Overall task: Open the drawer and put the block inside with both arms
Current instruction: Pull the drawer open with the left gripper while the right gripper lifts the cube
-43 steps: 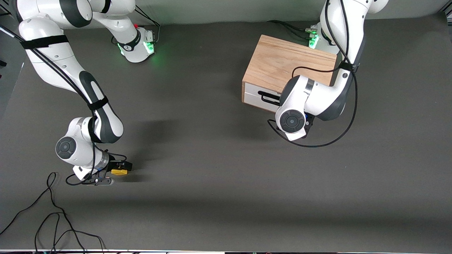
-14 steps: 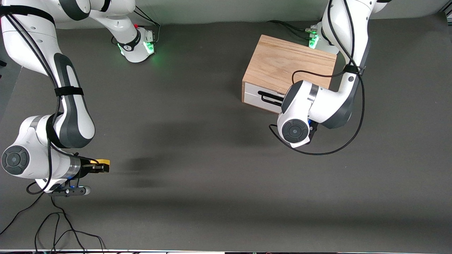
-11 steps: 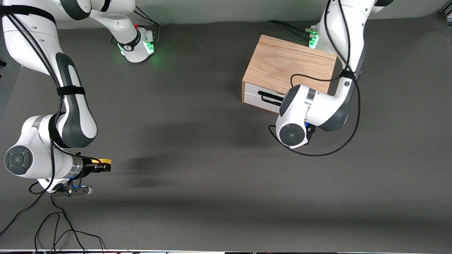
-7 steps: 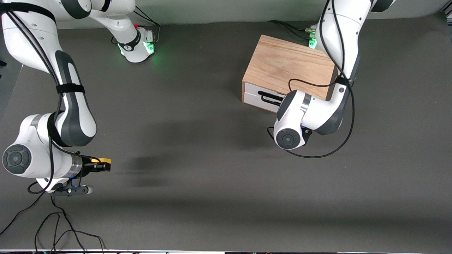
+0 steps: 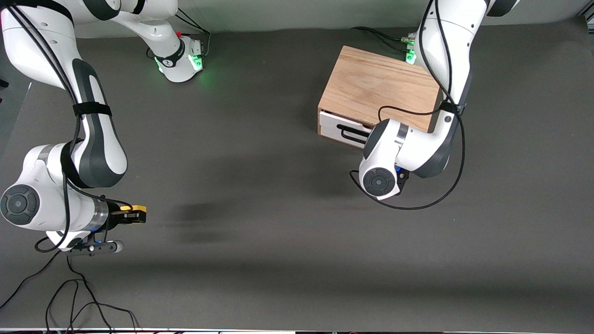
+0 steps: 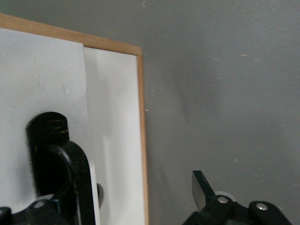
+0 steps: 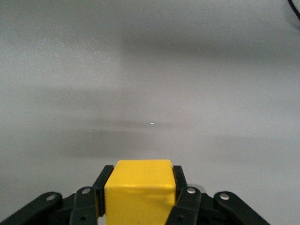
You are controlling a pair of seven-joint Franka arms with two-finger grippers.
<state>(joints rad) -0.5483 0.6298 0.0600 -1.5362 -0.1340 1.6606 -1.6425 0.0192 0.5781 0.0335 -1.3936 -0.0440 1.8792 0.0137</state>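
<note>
The right gripper (image 5: 134,216) is clenched on the yellow block (image 5: 132,208), holding it up over bare table (image 5: 278,232) at the right arm's end, well apart from the cabinet (image 5: 378,88). In the right wrist view the block (image 7: 139,194) sits squarely between the two black fingers (image 7: 101,187), with nothing under it but grey surface.

The left gripper (image 6: 136,201) is at the white drawer front (image 5: 334,127), low in front of the cabinet and hidden in the front view under the left arm's wrist (image 5: 383,174). The left wrist view shows one finger (image 6: 56,159) against the drawer front (image 6: 42,84) and the other (image 6: 201,190) standing clear over the table, so the fingers look spread apart; whether they have the black wire handle (image 5: 355,132) between them I cannot tell. The drawer looks slightly out from the oak frame, at most barely started.

Risks from here, as I judge them: if the left fingers are not truly hooked on the handle, a pull would slip off and leave the drawer nearly shut. A pull angled away from the drawer's own travel could drag or twist the light cabinet on the table instead of opening it. The right arm has a long carry across; arriving before the drawer is open enough, or crossing the left arm's wrist and looping cable (image 5: 417,204), could knock the block loose or cause a collision.
</note>
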